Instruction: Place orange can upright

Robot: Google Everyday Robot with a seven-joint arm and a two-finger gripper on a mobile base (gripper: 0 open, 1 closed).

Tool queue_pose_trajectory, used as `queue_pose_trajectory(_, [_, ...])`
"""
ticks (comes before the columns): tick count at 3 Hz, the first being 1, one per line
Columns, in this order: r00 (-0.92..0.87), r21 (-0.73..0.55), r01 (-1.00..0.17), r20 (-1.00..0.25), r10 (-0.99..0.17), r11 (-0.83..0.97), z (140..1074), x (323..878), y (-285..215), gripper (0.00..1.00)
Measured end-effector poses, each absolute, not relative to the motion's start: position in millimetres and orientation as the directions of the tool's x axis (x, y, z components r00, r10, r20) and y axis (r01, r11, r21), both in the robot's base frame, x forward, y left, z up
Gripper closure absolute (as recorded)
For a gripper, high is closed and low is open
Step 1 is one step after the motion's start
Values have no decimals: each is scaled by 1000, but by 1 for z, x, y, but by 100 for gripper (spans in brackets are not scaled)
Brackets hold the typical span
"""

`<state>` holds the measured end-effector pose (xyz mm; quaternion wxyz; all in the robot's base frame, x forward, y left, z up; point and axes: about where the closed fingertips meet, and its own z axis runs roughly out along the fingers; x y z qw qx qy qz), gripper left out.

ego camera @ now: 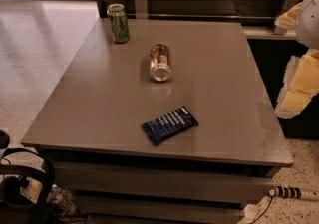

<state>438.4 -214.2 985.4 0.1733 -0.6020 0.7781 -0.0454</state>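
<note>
On my feed the orange can (160, 62) lies on its side in the far middle of the table (89, 98). It is a small copper-toned cylinder with pale markings, and its shiny silver round end points toward the camera. The tabletop is a smooth, flat grey slab with a dull sheen.

A green can (118, 23) of the same shape stands upright near the far left corner, apart from the orange one. Nearer the front edge a dark blue packet (169, 125) lies flat and crinkly, a slanted rectangle with pale stripes.

The gripper (298, 86) hangs off the table's right side, all white and yellowish panels, well apart from the orange can. It is set wide open and holds nothing.
</note>
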Motion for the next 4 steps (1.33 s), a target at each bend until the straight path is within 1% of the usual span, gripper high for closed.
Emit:
queue_pose_trajectory(1, [-215,-279,-921,-215,-953,271,985,438,-214,0])
queue_pose_trajectory(2, [-322,-226,-883,-344,-882,411,989,474,-199,0])
queue_pose_trajectory(3, [-501,-116,-771,-499,-707,627,975,510,-179,0])
queue_pose_trajectory(4, [-637,-13,-608,-589,-498,794,968,538,-174,0])
